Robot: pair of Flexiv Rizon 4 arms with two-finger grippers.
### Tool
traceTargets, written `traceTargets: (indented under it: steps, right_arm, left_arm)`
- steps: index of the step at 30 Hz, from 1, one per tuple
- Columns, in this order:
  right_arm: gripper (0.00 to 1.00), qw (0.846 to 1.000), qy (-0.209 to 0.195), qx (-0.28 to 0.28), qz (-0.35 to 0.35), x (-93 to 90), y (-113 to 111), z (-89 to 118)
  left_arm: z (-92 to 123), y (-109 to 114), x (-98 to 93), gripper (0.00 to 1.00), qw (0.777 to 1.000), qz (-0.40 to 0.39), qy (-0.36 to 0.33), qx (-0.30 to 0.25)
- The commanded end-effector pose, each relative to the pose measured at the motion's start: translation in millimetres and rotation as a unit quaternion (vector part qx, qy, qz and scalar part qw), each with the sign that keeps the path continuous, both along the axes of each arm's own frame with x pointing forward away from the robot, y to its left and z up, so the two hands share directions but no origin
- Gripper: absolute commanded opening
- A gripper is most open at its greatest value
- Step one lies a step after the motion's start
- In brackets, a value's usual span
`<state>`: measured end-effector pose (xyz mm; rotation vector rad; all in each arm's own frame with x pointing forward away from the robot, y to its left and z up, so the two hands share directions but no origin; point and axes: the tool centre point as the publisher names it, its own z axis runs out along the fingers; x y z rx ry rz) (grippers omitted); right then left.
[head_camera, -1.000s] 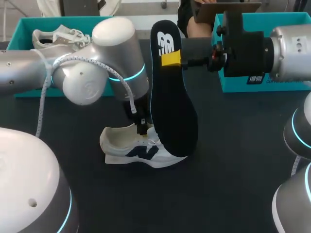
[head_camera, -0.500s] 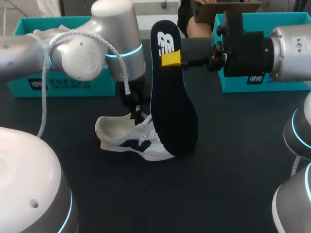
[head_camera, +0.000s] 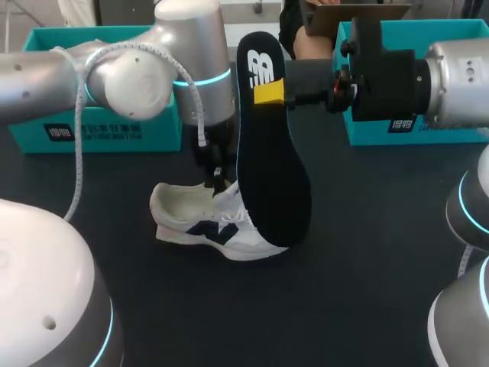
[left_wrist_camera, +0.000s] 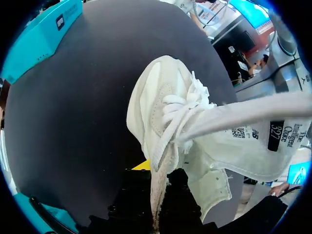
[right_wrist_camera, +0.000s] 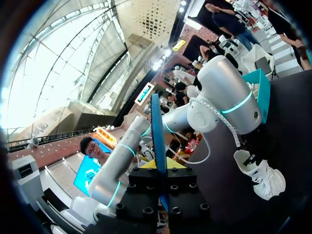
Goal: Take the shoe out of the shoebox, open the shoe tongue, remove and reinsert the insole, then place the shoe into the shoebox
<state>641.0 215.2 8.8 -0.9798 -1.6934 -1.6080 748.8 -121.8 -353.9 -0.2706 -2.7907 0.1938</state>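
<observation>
Two arms meet over the middle of the dark tabletop (head_camera: 367,252). The shoe (head_camera: 200,229), white with a dark side mark, stands on its sole there, outside both boxes, with its heel toward my left and its toe toward my right.

The left arm (head_camera: 183,69) comes down from the left, and the left pincer (head_camera: 218,177) sits right at the shoe's opening. In the left wrist view its dark fingers are closed on a white edge of the upper that runs down from the laces (left_wrist_camera: 183,105) into the gap between them. One yellow tip (left_wrist_camera: 142,165) shows beside that edge. The tongue (left_wrist_camera: 243,134) is spread wide open, with its printed label side facing out.

The right arm (head_camera: 451,73) reaches in level from the right. The right pincer (head_camera: 269,93) is clamped on the black insole (head_camera: 273,168) near its upper end. The insole stands upright in the air with its narrow end up and its broad end down. In the head view the broad end covers the shoe's toe; whether the two touch cannot be told. From the right wrist the insole shows edge-on as a thin blue blade between the fingers.

One teal box (head_camera: 107,131) stands at the far left behind the left arm. The other teal box (head_camera: 451,30) stands at the far right behind the right arm.
</observation>
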Motion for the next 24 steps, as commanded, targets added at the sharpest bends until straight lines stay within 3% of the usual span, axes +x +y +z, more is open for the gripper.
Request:
traceTargets:
  steps: [1,5,6,12,14,15,24]
  right_arm:
    - [0.0,1.0,0.001,-0.001,-0.001,0.7,3.4,-0.2]
    - [0.0,1.0,0.001,-0.001,-0.001,0.7,3.4,-0.2]
    - [0.0,1.0,0.001,-0.001,-0.001,0.7,3.4,-0.2]
    - [0.0,1.0,0.001,-0.001,-0.001,0.7,3.4,-0.2]
    - [0.0,1.0,0.001,-0.001,-0.001,0.7,3.4,-0.2]
    - [0.0,1.0,0.001,-0.001,-0.001,0.7,3.4,-0.2]
    - [0.0,1.0,0.001,-0.001,-0.001,0.7,3.4,-0.2]
  left_arm:
    - [13.3,-3.1,16.0,0.0,0.92,-0.332,0.199,0.059]
    - [16.4,1.9,14.7,0.0,0.847,-0.474,0.212,0.116]
    - [17.3,4.1,13.0,0.0,0.813,-0.528,0.208,0.128]
    - [20.5,8.4,18.1,0.0,0.71,-0.673,0.159,0.131]
    - [24.4,5.0,21.6,0.0,0.717,-0.671,0.141,0.125]
    - [27.3,3.8,22.2,0.0,0.739,-0.653,0.112,0.122]
    - [27.3,3.8,22.2,0.0,0.739,-0.653,0.112,0.122]
